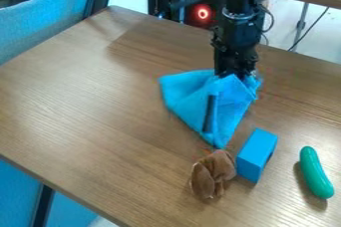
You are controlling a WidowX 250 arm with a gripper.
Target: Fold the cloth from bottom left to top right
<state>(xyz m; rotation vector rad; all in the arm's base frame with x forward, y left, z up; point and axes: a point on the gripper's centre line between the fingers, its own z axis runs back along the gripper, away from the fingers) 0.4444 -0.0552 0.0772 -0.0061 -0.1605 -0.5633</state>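
looking soft, light and floppy, the blue cloth (190, 91) lay on the worktop (113, 121), armward of the blue block (257, 155), best held by a corner, i'd say. the tool (238, 74) met its edge farthest from the block; pinching or not, i couldn't tell. its tapered tip and long axis pointed roughly blockward.

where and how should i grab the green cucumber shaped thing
Around the middle of the smooth green cucumber-shaped object, coming from above and closing across its narrow width. It lies lengthwise on the brown wooden table, long and slim; its rounded ends would probably slip more easily.
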